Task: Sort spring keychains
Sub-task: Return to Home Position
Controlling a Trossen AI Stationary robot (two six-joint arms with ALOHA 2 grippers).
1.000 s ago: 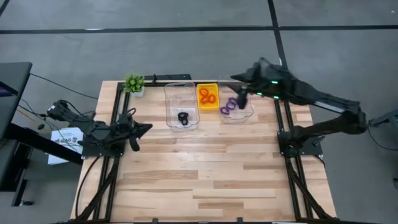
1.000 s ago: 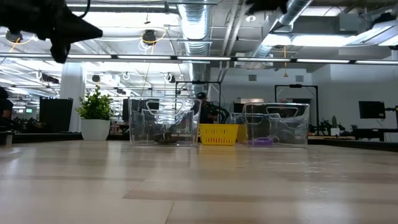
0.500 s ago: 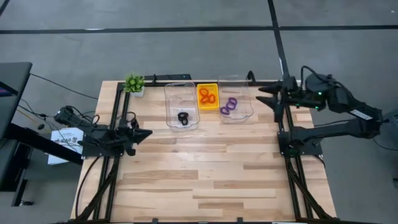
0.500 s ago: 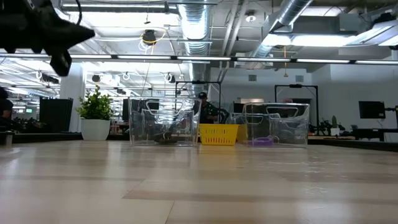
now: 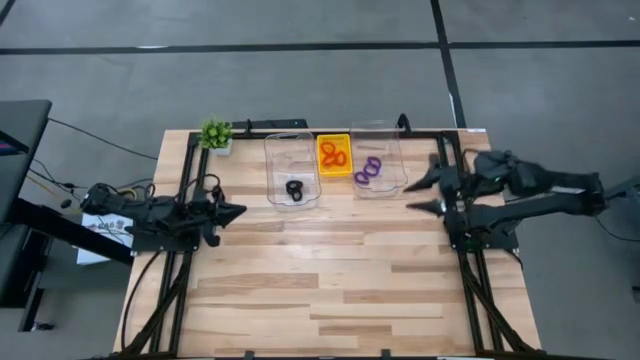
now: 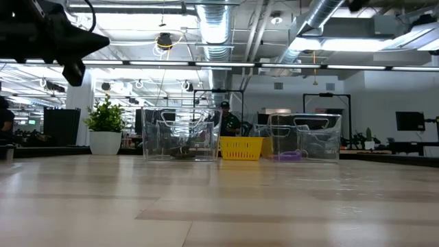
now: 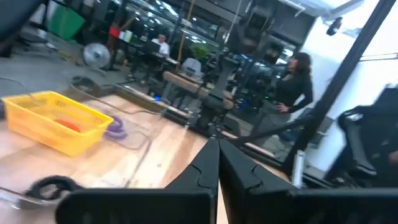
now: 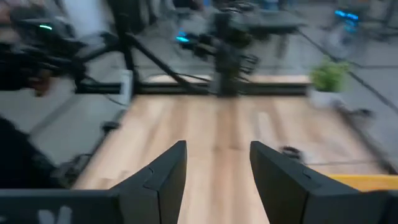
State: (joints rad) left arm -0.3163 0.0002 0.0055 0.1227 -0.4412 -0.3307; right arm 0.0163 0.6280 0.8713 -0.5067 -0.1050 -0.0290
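The spring keychains lie sorted by colour at the table's far side. A black one (image 5: 294,189) lies in the left clear container (image 5: 290,150), red-orange ones (image 5: 333,156) in the yellow tray (image 5: 334,136), and purple ones (image 5: 368,170) in the right clear container (image 5: 380,135). My right gripper (image 5: 412,196) hovers open and empty near the right rail, just to the right of the purple container. My left gripper (image 5: 235,211) is shut and empty at the left rail, pointing toward the table's middle. The left wrist view shows the black keychain (image 7: 53,184) and the yellow tray (image 7: 56,121).
A small green plant (image 5: 216,133) stands at the far left corner. Black frame rails (image 5: 462,260) run along both sides of the table. The wooden tabletop (image 5: 320,280) spreads out nearer than the containers. A person (image 7: 297,84) stands in the room beyond.
My right gripper has pulled back from above the purple container toward the table's right edge, sinking and levelling out, open and empty throughout. My left gripper has sunk a little and swung slightly at the left rail, staying shut. The keychains have not moved.
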